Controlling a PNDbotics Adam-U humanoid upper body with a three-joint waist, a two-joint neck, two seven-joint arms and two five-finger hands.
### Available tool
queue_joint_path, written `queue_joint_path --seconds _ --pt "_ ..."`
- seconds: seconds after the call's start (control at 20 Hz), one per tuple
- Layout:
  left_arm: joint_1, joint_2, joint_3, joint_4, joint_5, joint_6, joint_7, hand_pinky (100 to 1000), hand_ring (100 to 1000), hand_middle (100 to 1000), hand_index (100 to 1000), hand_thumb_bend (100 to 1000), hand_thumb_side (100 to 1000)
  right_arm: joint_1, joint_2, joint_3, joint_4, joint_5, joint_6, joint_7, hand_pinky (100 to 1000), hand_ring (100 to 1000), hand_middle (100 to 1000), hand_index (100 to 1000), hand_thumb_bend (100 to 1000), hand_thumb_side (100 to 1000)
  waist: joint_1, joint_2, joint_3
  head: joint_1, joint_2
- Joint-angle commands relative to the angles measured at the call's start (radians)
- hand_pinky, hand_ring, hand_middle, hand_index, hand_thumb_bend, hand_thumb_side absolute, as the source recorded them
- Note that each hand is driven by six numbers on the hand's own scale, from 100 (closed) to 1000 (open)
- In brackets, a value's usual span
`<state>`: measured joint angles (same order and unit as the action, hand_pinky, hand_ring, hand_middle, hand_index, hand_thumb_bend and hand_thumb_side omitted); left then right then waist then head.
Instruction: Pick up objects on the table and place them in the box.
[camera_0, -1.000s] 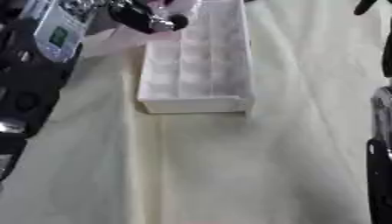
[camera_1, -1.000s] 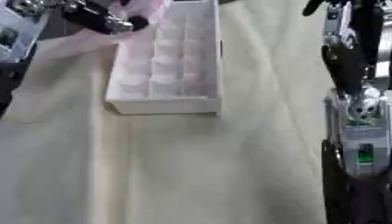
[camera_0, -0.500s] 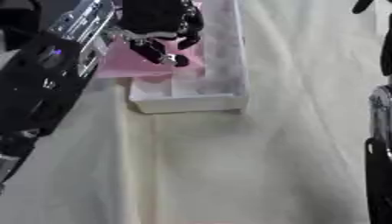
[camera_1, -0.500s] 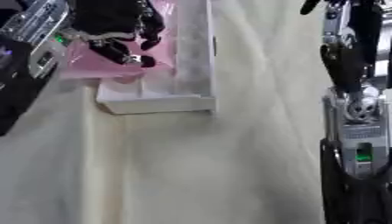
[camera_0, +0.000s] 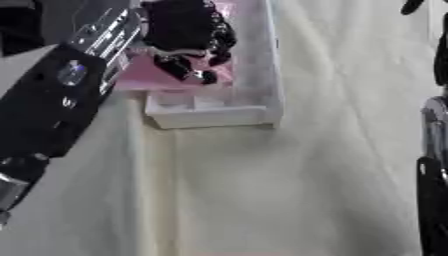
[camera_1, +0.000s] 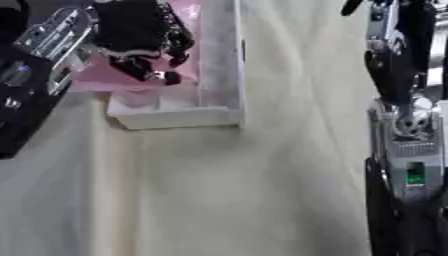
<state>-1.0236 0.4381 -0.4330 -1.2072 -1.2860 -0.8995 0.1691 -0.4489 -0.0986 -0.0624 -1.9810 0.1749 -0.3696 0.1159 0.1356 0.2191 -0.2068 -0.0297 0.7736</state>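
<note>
The left robot hand (camera_0: 182, 37) has carried the pink object (camera_0: 153, 75) over the box (camera_0: 229, 107).

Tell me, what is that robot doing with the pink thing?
The robot's left hand has its fingers curled round a flat pink thing and holds it over the white box, which has little compartments inside. The pink thing lies across the box's left side and sticks out past its edge, so it is not fully in. The box sits on a pale cloth. The robot's right arm hangs at the right edge, away from the box, and its hand is only partly in view.
</note>
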Motion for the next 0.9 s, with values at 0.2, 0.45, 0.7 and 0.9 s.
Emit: queue_joint_path --seconds 0.2,0.45,0.7,0.9 --pt "0.013 0.042 0.020 -0.141 0.010 0.086 -0.024 876 965 964 973 151 607 -0.009 -0.004 0.001 -0.019 -0.003 0.001 0.004 345 488 627 660 100 529 -0.008 -0.012 0.004 -0.006 -0.004" --pt "0.050 0.078 0.024 -0.249 0.139 0.129 -0.035 968 1000 1000 1000 100 839 -0.008 -0.003 0.000 -0.019 -0.003 0.001 0.006 345 488 627 661 100 528 -0.009 -0.011 0.008 -0.009 -0.004" --pt "0.137 0.151 0.115 -0.366 0.462 0.121 0.091 977 1000 1000 1000 100 706 -0.005 -0.006 -0.003 -0.019 -0.004 0.002 0.007 345 488 628 662 100 526 -0.013 -0.007 0.018 -0.015 -0.004" --pt "0.225 0.204 0.203 -0.437 0.714 0.156 0.164 931 951 982 988 100 760 0.002 -0.011 -0.004 -0.019 -0.004 0.002 0.010 344 487 629 663 100 527 -0.021 -0.007 0.033 -0.015 -0.004"
